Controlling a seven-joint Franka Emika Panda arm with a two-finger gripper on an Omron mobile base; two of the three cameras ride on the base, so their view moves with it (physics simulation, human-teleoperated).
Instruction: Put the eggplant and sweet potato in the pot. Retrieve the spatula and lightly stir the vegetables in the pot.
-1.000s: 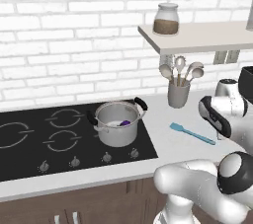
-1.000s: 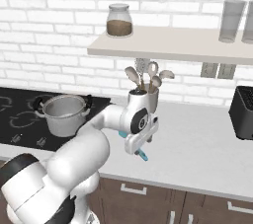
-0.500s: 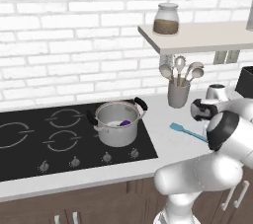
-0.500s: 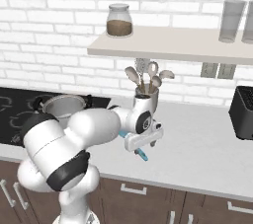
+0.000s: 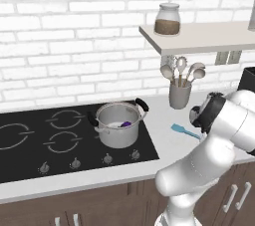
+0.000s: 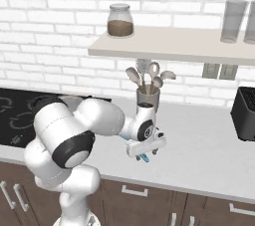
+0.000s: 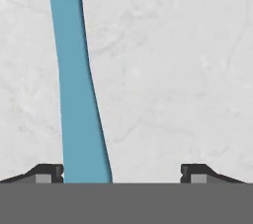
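While gripper (image 7: 122, 172) hangs low over counter (image 6: 209, 155), jaws stand wide apart, grasping nothing. Spatula (image 7: 76, 85) lies flat on counter between fingertips (image 7: 48, 172), close beside one of them, apart from other. Left base view: spatula (image 5: 183, 131) right of stove (image 5: 30, 140), below utensil cup (image 5: 179, 94). Pot (image 5: 117, 124) on stove, eggplant (image 5: 126, 124) inside. Right base view: gripper (image 6: 145, 152) over teal tip of spatula.

one pot (image 5: 118, 126), one spatula (image 5: 183, 131), one eggplant (image 5: 126, 124), three spoons (image 5: 181, 70)
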